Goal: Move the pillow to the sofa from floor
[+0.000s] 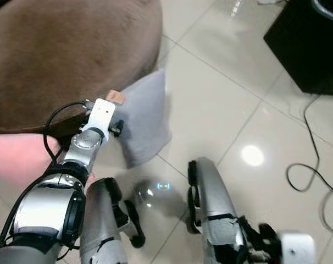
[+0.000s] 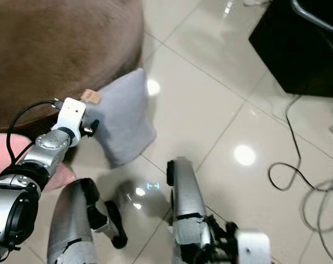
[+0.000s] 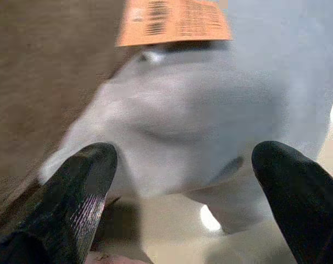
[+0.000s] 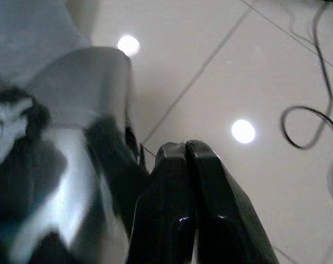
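Sofa (image 1: 62, 49), brown, at left. Left tool (image 3: 183, 181) spread apart, reaching at grey pillow (image 1: 144, 118) on tiled floor (image 1: 221, 104), leaning against sofa edge. Orange tag (image 3: 175, 22) on pillow, print unreadable. Right tool (image 4: 191, 176) pressed together, idle.

There is 1 grey pillow (image 1: 144, 118) on the tiled floor (image 1: 221, 104), leaning against 1 brown sofa (image 1: 67, 55). It carries 1 orange tag (image 3: 175, 21). Well away from the sofa stand 1 black cabinet (image 1: 306, 41) and 1 loose black cable (image 1: 309, 159). I count 2 grippers: left (image 3: 183, 181), right (image 4: 191, 181).
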{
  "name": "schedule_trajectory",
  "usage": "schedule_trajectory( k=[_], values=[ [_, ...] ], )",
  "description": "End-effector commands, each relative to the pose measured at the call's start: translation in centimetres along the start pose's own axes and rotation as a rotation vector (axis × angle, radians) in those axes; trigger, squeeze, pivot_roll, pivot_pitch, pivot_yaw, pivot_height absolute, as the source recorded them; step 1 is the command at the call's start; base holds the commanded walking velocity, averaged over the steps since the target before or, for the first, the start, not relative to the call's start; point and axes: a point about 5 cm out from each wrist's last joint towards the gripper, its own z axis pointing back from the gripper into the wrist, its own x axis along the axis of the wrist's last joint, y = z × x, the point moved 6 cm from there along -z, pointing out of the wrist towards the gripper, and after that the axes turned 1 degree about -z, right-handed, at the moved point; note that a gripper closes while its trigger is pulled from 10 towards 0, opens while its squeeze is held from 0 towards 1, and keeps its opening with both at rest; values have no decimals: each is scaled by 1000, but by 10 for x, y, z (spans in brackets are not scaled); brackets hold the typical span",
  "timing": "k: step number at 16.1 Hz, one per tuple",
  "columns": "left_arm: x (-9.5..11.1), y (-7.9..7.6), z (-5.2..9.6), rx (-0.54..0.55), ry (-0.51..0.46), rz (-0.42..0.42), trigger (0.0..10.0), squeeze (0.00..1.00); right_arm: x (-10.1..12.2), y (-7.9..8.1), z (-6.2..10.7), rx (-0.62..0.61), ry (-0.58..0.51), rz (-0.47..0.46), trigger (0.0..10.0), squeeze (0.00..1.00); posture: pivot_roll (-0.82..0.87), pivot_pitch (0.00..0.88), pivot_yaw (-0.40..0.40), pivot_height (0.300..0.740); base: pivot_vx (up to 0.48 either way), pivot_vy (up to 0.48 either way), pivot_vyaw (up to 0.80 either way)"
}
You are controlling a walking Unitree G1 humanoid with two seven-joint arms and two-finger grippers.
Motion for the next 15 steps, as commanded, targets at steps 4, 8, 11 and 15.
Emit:
schedule_trajectory(
  k=[4,8,11,15],
  values=[
    [-23,-8,2,-6,90,-85,10000,0,-5,-14,35,-63,53,-13,10000,0,-643,557,-57,569,0,0,0],
    [-27,-9,3,15,107,-102,10000,0,-11,-22,54,-76,99,5,10000,0,-671,565,-79,569,0,0,0],
    [-30,-5,4,19,112,-57,10000,0,-12,-20,51,-63,98,5,10000,0,-652,559,-79,569,-100,107,0],
    [-36,-1,5,36,140,-25,10000,0,-12,-22,48,-54,96,15,10000,0,-634,549,-89,569,-278,394,0]
  ],
)
